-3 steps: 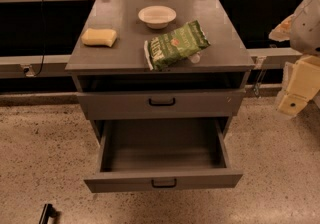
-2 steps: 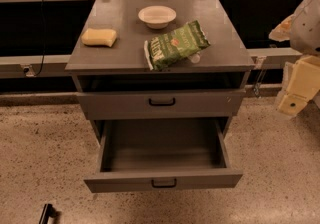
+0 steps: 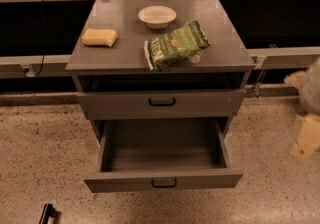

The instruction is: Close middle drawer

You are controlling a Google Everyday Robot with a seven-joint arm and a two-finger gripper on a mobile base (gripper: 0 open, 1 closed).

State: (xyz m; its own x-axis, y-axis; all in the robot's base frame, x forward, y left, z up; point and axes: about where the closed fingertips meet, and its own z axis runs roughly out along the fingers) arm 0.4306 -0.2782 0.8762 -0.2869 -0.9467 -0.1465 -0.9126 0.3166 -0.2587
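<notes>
Dim warm light, shadow inside the middle drawer (image 3: pixel 162 157), blurred hand (image 3: pixel 306 137) at right edge.

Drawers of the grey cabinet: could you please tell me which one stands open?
The middle drawer, lower of the two showing, is pulled far out; the upper drawer sits nearly shut. The gripper hangs far right.

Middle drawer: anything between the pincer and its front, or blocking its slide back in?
Nothing visible does. The middle drawer is pulled out, its inside bare, so its path into the cabinet looks free. The pincer is at the right edge, with only floor between them.
</notes>
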